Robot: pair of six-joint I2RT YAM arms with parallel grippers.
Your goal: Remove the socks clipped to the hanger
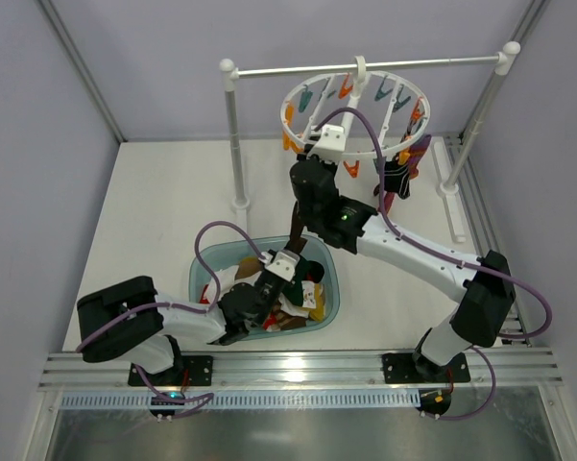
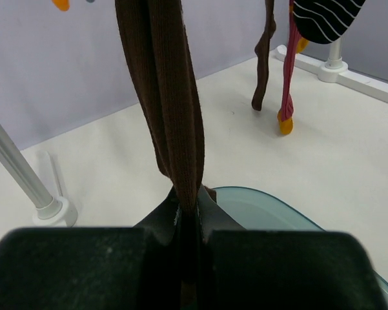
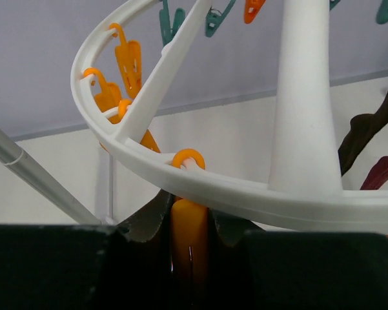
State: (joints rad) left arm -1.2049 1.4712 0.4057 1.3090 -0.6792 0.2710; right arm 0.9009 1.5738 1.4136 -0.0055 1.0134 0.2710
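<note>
The white ring hanger (image 1: pixel 355 110) hangs from a rail, orange and teal clips around its rim. My right gripper (image 1: pixel 307 146) is up at its near-left rim. In the right wrist view it (image 3: pixel 190 223) is shut on an orange clip (image 3: pixel 189 239) just under the ring (image 3: pixel 245 194). A dark brown sock (image 2: pixel 168 97) stretches tautly down from above into my left gripper (image 2: pixel 188 206), which is shut on its lower end above the basin. More socks hang at the ring's right side: another brown one (image 2: pixel 265 58), a purple-red one with an orange toe (image 2: pixel 287 84) and a black striped one (image 2: pixel 326 19).
A teal basin (image 1: pixel 331 288) holding several loose socks sits between the arms; its rim (image 2: pixel 271 200) lies right under my left gripper. The white rail stand has posts at the left (image 1: pixel 235 134) and right (image 1: pixel 480 106). Grey walls close in the table.
</note>
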